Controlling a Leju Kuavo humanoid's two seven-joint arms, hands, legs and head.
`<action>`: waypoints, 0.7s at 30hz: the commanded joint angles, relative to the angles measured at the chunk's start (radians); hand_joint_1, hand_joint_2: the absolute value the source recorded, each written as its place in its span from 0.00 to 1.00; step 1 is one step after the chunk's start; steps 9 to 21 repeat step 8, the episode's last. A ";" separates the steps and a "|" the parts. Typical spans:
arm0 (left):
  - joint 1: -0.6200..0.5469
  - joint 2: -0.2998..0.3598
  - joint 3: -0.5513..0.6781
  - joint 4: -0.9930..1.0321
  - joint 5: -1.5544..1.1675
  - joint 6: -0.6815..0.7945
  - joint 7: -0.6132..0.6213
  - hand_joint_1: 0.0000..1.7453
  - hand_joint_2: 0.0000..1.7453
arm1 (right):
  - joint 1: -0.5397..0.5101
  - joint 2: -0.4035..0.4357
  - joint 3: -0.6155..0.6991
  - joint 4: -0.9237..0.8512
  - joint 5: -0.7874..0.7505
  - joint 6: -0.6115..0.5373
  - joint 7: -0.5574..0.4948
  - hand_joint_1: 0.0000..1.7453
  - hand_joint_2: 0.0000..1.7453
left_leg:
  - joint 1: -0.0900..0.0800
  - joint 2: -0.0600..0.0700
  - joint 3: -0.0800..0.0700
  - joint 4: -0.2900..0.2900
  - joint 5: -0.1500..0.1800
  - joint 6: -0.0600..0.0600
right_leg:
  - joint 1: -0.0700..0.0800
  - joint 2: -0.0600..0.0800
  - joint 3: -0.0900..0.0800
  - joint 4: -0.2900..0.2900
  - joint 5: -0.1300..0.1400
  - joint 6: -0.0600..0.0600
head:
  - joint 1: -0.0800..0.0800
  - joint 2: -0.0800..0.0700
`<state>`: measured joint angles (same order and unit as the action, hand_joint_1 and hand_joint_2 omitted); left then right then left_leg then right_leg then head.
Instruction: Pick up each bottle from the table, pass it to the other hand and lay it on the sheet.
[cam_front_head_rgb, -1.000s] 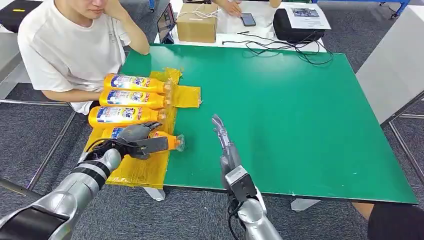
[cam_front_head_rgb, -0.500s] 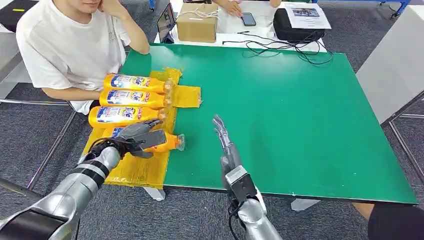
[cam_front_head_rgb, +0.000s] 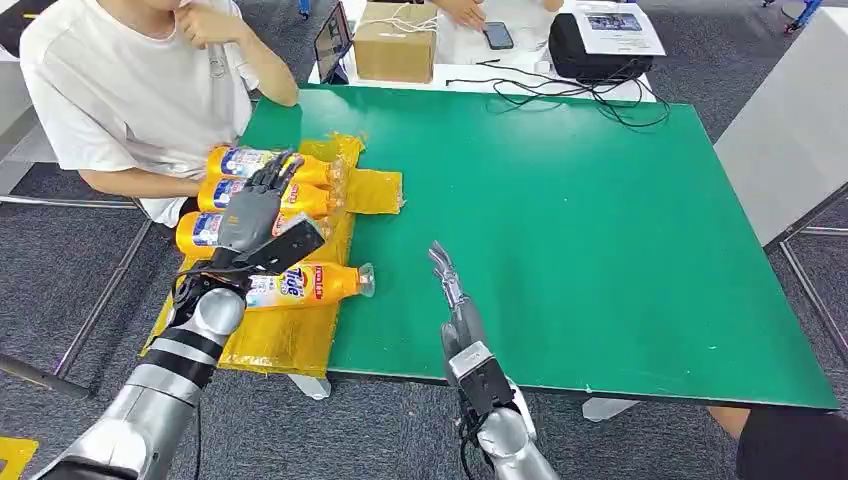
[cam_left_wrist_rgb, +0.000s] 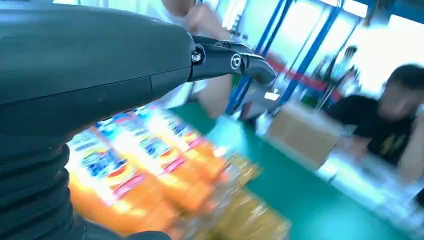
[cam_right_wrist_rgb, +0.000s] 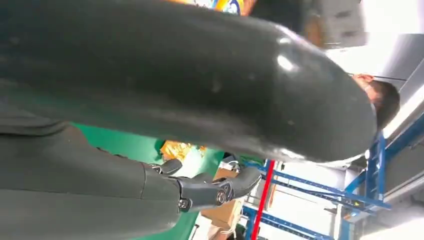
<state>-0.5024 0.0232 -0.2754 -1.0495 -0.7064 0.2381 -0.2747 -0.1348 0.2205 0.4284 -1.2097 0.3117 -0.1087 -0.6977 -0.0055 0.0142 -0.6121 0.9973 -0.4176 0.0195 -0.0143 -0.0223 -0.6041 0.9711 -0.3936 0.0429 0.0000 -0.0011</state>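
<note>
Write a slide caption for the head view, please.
Left hand open above four orange bottles lying on the yellow sheet.

Left robot hand (cam_front_head_rgb: 255, 215) raised, fingers spread; right robot hand (cam_front_head_rgb: 447, 280) open, empty.

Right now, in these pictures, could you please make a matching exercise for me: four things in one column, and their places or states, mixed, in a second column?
Things:
1. nearest bottle
2. left hand
3. right hand
4. cardboard box

Places or states:
A. on the white table beyond the green table
B. open, raised above the row of bottles
C. lying on the yellow sheet, cap toward the green surface
D. open, over the bare green surface

Pairs: 1-C, 2-B, 3-D, 4-A
</note>
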 joint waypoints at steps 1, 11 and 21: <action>0.018 -0.074 0.066 -0.156 0.120 -0.035 -0.034 0.00 1.00 | -0.008 0.004 -0.038 0.025 0.019 -0.005 0.000 0.00 0.00 | 0.001 -0.001 0.001 0.000 -0.001 -0.001 | 0.000 0.001 0.001 0.000 -0.001 -0.001 | 0.000 0.000; 0.093 -0.119 0.077 -0.242 0.215 -0.025 -0.088 0.00 1.00 | 0.009 0.007 -0.047 -0.028 0.003 -0.062 0.000 0.00 0.00 | 0.001 -0.001 0.003 0.000 -0.002 -0.001 | 0.001 0.001 0.003 0.000 -0.001 -0.001 | 0.000 0.000; 0.093 -0.119 0.077 -0.242 0.215 -0.025 -0.088 0.00 1.00 | 0.009 0.007 -0.047 -0.028 0.003 -0.062 0.000 0.00 0.00 | 0.001 -0.001 0.003 0.000 -0.002 -0.001 | 0.001 0.001 0.003 0.000 -0.001 -0.001 | 0.000 0.000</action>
